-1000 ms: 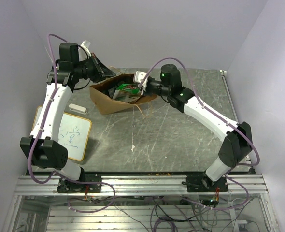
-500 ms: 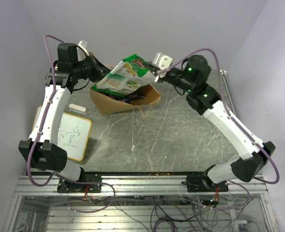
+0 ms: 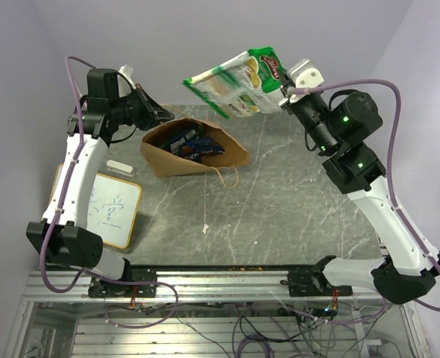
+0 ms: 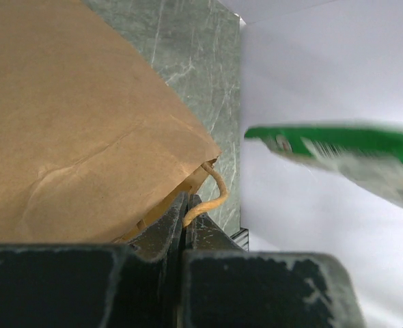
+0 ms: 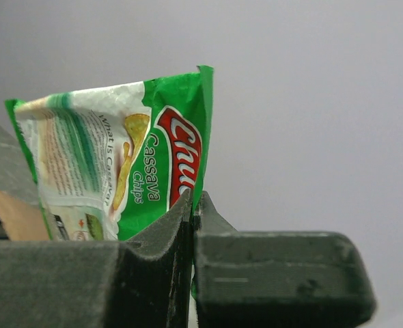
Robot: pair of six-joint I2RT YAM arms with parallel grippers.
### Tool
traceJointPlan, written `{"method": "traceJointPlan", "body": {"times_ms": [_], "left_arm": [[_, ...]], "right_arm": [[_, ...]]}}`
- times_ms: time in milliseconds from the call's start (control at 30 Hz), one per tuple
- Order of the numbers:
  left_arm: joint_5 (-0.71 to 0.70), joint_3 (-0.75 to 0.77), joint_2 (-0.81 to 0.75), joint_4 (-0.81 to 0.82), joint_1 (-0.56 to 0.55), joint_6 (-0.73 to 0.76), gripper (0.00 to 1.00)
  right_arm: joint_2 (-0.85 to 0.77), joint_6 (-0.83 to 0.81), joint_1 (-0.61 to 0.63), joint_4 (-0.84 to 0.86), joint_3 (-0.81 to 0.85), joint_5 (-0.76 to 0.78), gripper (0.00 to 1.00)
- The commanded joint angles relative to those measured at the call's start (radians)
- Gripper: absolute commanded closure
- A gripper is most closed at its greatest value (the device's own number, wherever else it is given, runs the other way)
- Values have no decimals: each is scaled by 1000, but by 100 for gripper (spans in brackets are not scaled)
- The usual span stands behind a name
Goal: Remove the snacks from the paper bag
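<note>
The brown paper bag [image 3: 177, 159] stands upright on the table, its mouth open upward, with blue packets [image 3: 192, 144] showing inside. My left gripper [image 3: 160, 117] is shut on the bag's string handle [image 4: 215, 193], just off the rim; the bag fills the left part of the left wrist view [image 4: 72, 130]. My right gripper [image 3: 286, 95] is shut on a corner of the green-white packet with red logo [image 3: 239, 82] and holds it high above the table, clear of the bag. The packet also shows in the right wrist view [image 5: 119, 171] and in the left wrist view [image 4: 345, 154].
A small whiteboard [image 3: 108, 211] with writing lies at the left edge of the table, a white eraser [image 3: 120, 167] behind it. The bag's other string handle [image 3: 226, 179] hangs from the front rim, above the marble top. Walls close in on the back and sides.
My right gripper has pulled the green-white packet out of the bag and lifted it up and to the right. The left gripper has kept its hold on the bag's string handle.
</note>
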Motion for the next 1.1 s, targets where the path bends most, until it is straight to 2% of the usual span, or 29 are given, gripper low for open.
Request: {"method": "traceJointPlan", "body": {"times_ms": [0,133,200,367,500,633,700,767,900,967,1067], "left_arm": [[2,26,-38,-11,5,32,93],[27,12,-39,-3,5,35,93],[47,19,-34,-1,5,40,93],[69,38,-30,-5,6,66,93],[104,16,-35,27,5,57,93],[113,19,-32,1,4,83,93],[119,22,-25,-5,2,88,93],[125,32,-15,-5,-4,92,93],[127,68,12,-8,-8,98,93],[127,77,19,-8,-8,97,93],[128,76,26,-3,-8,94,93]], "right_arm": [[-2,35,-45,9,-39,217,100],[8,64,-126,37,-73,264,100],[28,28,-177,45,-107,280,100],[106,-27,-325,107,-279,330,100],[137,-23,-483,65,-370,384,100],[107,-134,-590,38,-480,473,100],[93,-199,-591,-35,-521,531,100],[74,-172,-559,-142,-538,506,100],[68,-63,-368,-304,-609,479,100],[82,-14,-273,-357,-651,431,100],[124,74,-221,-414,-669,303,100]]}}
